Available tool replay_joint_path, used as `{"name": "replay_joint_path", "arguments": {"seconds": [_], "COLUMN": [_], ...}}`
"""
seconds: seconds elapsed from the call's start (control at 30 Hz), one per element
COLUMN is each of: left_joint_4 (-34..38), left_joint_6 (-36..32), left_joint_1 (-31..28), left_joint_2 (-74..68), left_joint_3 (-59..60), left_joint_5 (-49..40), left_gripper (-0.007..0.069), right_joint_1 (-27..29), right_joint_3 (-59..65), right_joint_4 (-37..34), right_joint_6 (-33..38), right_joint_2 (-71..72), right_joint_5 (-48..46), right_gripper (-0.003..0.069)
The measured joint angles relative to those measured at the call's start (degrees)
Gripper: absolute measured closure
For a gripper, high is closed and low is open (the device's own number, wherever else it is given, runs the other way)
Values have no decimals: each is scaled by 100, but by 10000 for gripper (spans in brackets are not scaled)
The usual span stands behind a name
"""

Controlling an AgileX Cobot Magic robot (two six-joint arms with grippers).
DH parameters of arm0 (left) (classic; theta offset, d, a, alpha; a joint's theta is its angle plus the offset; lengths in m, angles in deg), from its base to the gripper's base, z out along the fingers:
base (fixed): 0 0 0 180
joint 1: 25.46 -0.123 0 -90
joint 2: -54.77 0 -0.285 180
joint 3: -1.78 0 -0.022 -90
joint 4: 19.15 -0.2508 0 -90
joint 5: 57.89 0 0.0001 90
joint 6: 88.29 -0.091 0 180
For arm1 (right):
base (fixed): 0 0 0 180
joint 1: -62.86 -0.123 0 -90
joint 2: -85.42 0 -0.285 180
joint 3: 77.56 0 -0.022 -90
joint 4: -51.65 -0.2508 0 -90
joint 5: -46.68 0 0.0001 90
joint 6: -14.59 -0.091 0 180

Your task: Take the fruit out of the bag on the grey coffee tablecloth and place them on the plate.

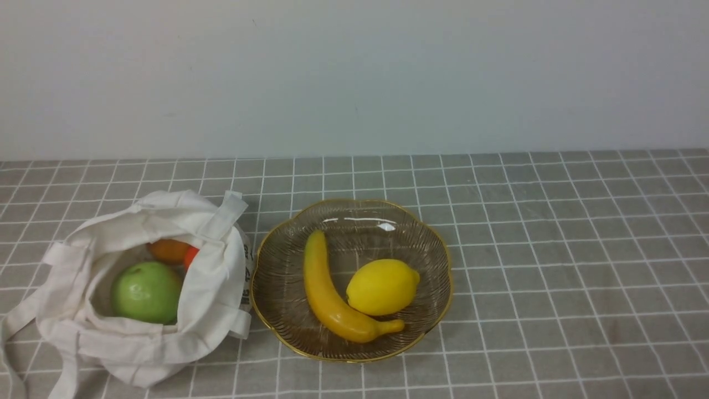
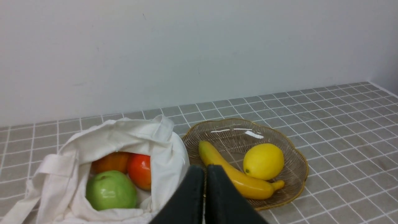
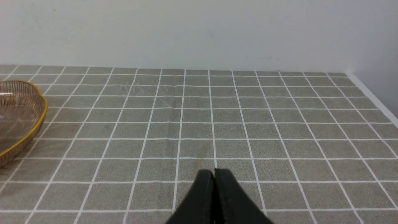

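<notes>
The off-white bag lies open at the left on the grey coffee tablecloth. Inside it sit a green apple, an orange fruit and a red-orange fruit. Right of the bag, the gold-rimmed glass plate holds a banana and a lemon. My left gripper is shut with nothing in it, held back from the bag and plate on the near side. Over bare cloth right of the plate, my right gripper is shut and empty. Neither arm shows in the front view.
A plain pale wall rises behind the table. The cloth's right edge shows in the right wrist view. A bag strap trails toward the near left corner.
</notes>
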Motion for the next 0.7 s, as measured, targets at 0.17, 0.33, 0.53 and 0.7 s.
{"name": "replay_joint_path", "arguments": {"seconds": [0.17, 0.33, 0.53, 0.7], "left_joint_4": [-508, -1152, -1427, -1422], "left_joint_6": [0, 181, 262, 262], "left_joint_1": [0, -14, -168, -368], "left_joint_2": [0, 0, -5, -5], "left_joint_3": [171, 939, 2092, 3126], "left_joint_5": [250, 845, 1861, 2660], "left_gripper": [632, 632, 632, 632], "right_joint_1": [0, 0, 0, 0], "right_joint_3": [0, 0, 0, 0], "right_joint_4": [0, 0, 0, 0], "right_joint_6": [0, 0, 0, 0], "right_joint_2": [0, 0, 0, 0], "right_joint_5": [0, 0, 0, 0], "right_gripper": [673, 673, 673, 673]}}
